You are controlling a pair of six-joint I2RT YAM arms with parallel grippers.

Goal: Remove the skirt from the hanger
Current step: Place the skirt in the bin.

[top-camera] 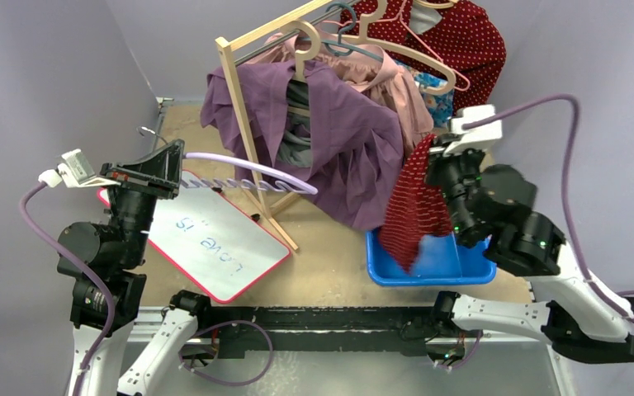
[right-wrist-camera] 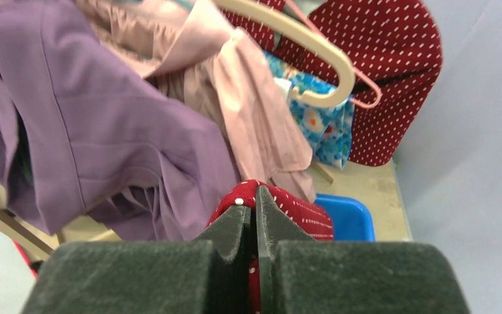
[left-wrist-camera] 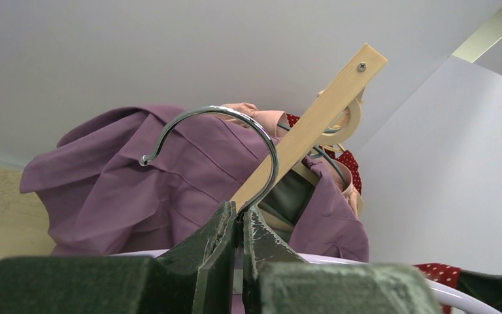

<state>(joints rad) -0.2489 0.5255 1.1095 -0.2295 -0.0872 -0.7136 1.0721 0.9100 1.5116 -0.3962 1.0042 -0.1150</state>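
Observation:
A lavender hanger (top-camera: 252,171) with a metal hook (left-wrist-camera: 235,124) sticks out to the right from my left gripper (top-camera: 173,161). That gripper (left-wrist-camera: 240,212) is shut on the base of the hook. The hanger's arms look bare. The skirt (top-camera: 413,206), dark red with white dots, hangs apart from the hanger, over the blue bin (top-camera: 442,266). It dangles from my right gripper (top-camera: 439,153). In the right wrist view that gripper (right-wrist-camera: 253,199) is shut on a fold of the skirt (right-wrist-camera: 301,209).
A wooden rack (top-camera: 243,124) stands mid-table, draped with a purple garment (top-camera: 338,140), pink clothes and other hangers. A red dotted dress (top-camera: 466,37) hangs behind at the back right. A whiteboard (top-camera: 215,239) lies under the left arm. Grey walls enclose the table.

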